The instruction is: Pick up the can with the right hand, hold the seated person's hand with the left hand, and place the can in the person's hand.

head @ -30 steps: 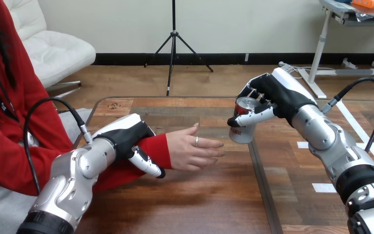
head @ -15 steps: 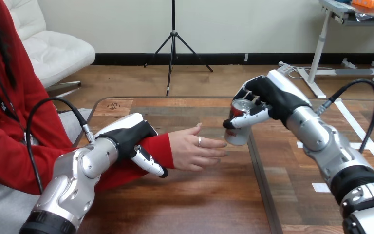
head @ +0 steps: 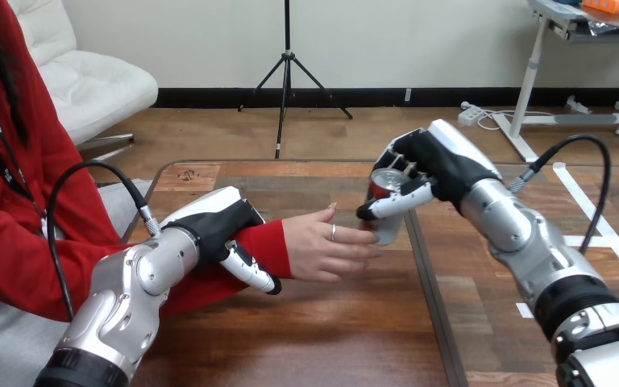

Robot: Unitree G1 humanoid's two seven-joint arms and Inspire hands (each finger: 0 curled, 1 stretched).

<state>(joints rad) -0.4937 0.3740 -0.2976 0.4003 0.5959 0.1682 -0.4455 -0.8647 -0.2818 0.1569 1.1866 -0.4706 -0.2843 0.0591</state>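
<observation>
My right hand [head: 431, 165] is shut on a silver can with a red top [head: 384, 203], holding it in the air just right of the person's fingertips. The person's hand [head: 326, 246] reaches out flat over the table from a red sleeve, its back toward me. My left hand [head: 219, 226] is curled round the person's wrist at the red cuff, its fingers wrapping under the sleeve. The can's lower edge nearly touches the person's fingers.
The wooden table [head: 330, 339] has a dark seam [head: 431, 306] running toward me right of centre. White tape marks [head: 588, 240] lie on the table's right part.
My right hand has carried the can leftward and slightly down, from clear of the person's fingers to right beside them. My left hand stays on the wrist.
</observation>
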